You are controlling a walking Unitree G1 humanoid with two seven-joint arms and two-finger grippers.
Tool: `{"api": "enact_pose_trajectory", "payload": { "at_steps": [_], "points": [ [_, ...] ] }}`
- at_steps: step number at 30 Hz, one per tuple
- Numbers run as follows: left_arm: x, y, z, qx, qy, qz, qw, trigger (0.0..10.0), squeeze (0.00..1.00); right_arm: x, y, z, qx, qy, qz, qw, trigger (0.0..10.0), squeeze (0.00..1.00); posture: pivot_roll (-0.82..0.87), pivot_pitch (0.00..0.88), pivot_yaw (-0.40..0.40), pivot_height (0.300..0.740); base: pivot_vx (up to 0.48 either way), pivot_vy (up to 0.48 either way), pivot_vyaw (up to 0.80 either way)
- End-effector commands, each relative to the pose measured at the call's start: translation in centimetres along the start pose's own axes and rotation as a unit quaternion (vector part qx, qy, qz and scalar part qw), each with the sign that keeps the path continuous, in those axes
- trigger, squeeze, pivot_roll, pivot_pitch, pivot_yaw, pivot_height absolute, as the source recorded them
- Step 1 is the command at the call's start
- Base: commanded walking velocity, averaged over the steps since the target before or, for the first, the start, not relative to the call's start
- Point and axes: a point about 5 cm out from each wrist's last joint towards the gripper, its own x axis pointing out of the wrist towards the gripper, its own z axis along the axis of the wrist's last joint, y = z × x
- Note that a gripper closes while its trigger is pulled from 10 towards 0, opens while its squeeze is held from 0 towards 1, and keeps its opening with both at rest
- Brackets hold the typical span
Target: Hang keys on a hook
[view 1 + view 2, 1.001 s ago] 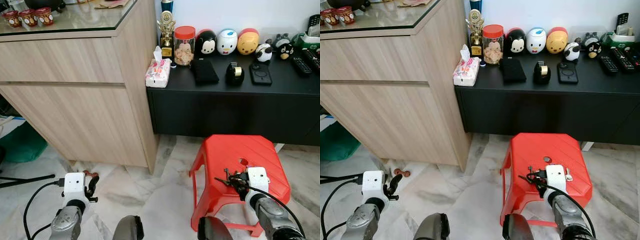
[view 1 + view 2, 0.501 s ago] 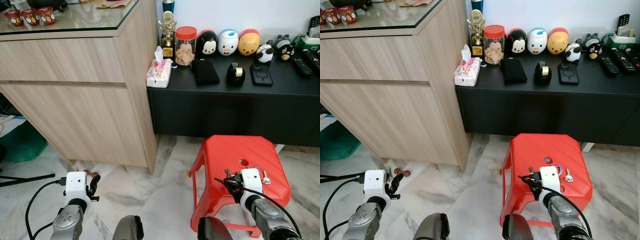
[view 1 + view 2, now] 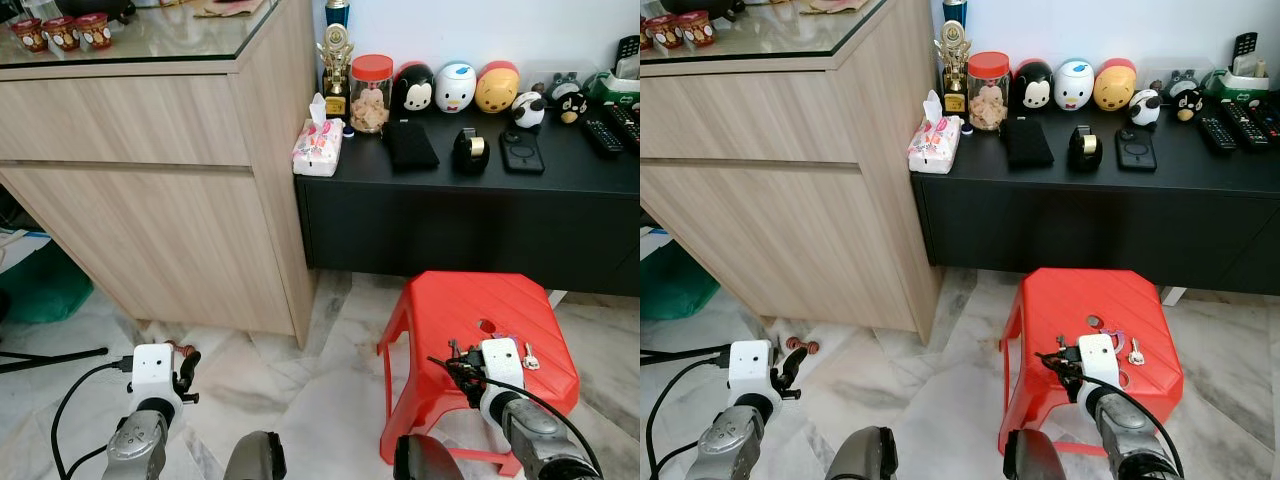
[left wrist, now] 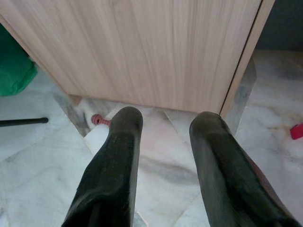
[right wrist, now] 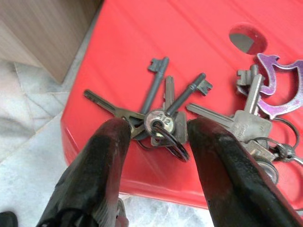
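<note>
Straddling keys [image 5: 163, 120] on red stool [image 5: 142, 42] | right gripper [image 5: 156, 130] spread, nothing pinched | light, stiff, floppy bunch, I'd pinch the ring | left gripper [image 4: 163, 127] open, idle

Red stool [image 3: 480, 305] on marble floor [image 3: 330, 370] before black table [image 3: 470, 205]; right gripper [image 3: 462, 368] low over stool seat, keys [image 3: 528, 357] lying just beside its white wrist block. Left gripper [image 3: 186, 368] above floor near wooden cabinet [image 3: 150, 200]. On table: tissue pack [image 3: 316, 147], red-lidded jar [image 3: 369, 92], trophy [image 3: 335, 68], cartoon figures [image 3: 455, 86], remotes [image 3: 605, 132].
</note>
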Motion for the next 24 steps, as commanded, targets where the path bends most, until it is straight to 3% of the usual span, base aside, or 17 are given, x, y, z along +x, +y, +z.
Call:
{"api": "enact_pose_trajectory", "payload": {
  "at_steps": [1,10,12,13,14,16,19,21,24],
  "points": [
    [-0.18,0.12,-0.39,0.003,0.006,0.003,1.000,10.0,0.00,-0.03,0.07,-0.16,-0.002,0.002,-0.003,1.000,10.0,0.00,-0.03,0.033,0.039,0.616,0.000,0.000,0.00],
    [-0.25,0.31,-0.51,0.005,0.008,0.007,1.000,10.0,0.00,-0.10,-0.19,-0.52,-0.002,0.017,-0.018,1.000,10.0,0.00,-0.03,0.035,0.040,0.616,0.000,0.000,0.00],
    [-0.25,0.35,-0.51,0.007,0.009,0.007,1.000,10.0,0.00,-0.09,-0.22,-0.48,-0.002,0.016,-0.020,1.000,6.6,0.00,-0.03,0.035,0.042,0.616,0.000,0.000,0.00],
    [-0.24,0.36,-0.51,0.008,0.009,0.007,1.000,10.0,0.00,-0.08,-0.22,-0.47,-0.001,0.016,-0.021,1.000,6.6,0.00,-0.03,0.036,0.043,0.616,0.000,0.000,0.00],
    [-0.24,0.37,-0.51,0.008,0.009,0.007,1.000,10.0,0.00,-0.08,-0.24,-0.47,-0.001,0.017,-0.021,1.000,4.2,0.00,-0.03,0.036,0.043,0.616,0.000,0.000,0.00],
    [-0.23,0.40,-0.48,0.009,0.008,0.007,1.000,10.0,0.00,-0.08,-0.22,-0.52,0.001,0.018,-0.022,1.000,3.5,0.00,-0.03,0.035,0.044,0.616,0.000,0.000,0.00],
    [-0.21,0.44,-0.44,0.011,0.008,0.006,1.000,10.0,0.00,-0.06,-0.11,-0.62,0.002,0.021,-0.022,1.000,3.3,0.00,-0.03,0.036,0.046,0.616,0.000,0.000,0.00],
    [-0.17,0.45,-0.38,0.012,0.007,0.006,1.000,10.0,0.00,-0.04,-0.01,-0.67,0.004,0.022,-0.022,1.000,4.1,0.00,-0.03,0.037,0.047,0.616,0.000,0.000,0.00],
    [-0.15,0.47,-0.36,0.015,0.008,0.006,1.000,10.0,0.00,-0.02,0.11,-0.69,0.004,0.022,-0.019,1.000,4.1,0.00,-0.03,0.037,0.048,0.616,0.000,0.000,0.00]
  ]
}}
